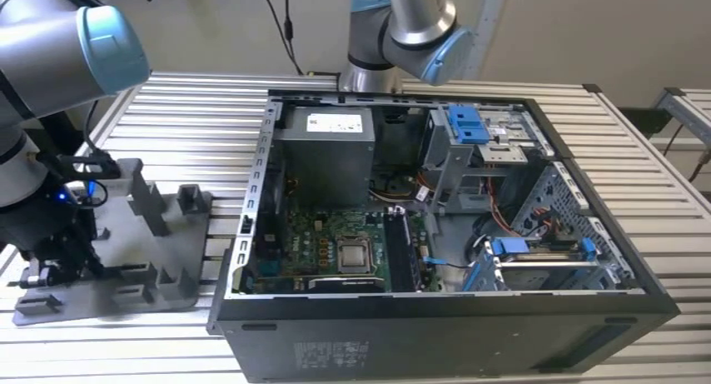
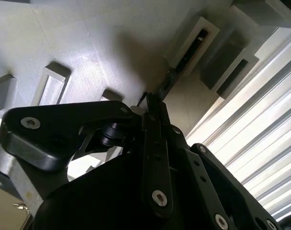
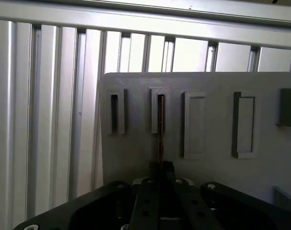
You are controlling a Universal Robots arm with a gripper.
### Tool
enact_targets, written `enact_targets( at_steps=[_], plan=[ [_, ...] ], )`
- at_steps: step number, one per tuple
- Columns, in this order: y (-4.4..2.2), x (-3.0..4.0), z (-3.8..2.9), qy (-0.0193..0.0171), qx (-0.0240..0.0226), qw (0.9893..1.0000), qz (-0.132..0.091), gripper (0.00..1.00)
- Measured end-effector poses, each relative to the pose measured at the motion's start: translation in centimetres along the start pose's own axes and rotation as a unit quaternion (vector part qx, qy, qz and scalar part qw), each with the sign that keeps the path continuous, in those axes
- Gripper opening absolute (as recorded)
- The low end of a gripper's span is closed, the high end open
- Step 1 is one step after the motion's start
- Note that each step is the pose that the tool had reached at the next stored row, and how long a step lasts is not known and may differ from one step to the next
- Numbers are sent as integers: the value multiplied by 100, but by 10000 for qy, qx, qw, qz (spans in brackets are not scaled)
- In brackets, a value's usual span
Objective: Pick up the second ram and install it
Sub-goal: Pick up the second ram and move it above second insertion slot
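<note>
In the first wrist view the end effector (image 3: 161,168) is clenched on the near end of the second ram (image 3: 160,141), seen edge-on, long axis running straight out from it to a narrow slot (image 3: 161,110) in the grey holder (image 3: 131,153) on the desk (image 3: 50,120).

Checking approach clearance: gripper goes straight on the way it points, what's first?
The second ram, edge-on right ahead of the gripper in both wrist views, standing in a slot of the gray holder tray. Depth is unclear; they may already touch.
</note>
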State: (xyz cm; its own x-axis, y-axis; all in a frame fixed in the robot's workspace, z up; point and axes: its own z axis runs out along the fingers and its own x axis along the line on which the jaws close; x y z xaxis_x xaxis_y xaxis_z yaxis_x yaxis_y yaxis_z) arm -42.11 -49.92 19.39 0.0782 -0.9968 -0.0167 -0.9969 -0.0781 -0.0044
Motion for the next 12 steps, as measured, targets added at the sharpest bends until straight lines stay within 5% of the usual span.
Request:
enact_targets(
  at_steps=[12],
  plan=[
    [0,0,2,-1,1,10000,0,14]
  ],
)
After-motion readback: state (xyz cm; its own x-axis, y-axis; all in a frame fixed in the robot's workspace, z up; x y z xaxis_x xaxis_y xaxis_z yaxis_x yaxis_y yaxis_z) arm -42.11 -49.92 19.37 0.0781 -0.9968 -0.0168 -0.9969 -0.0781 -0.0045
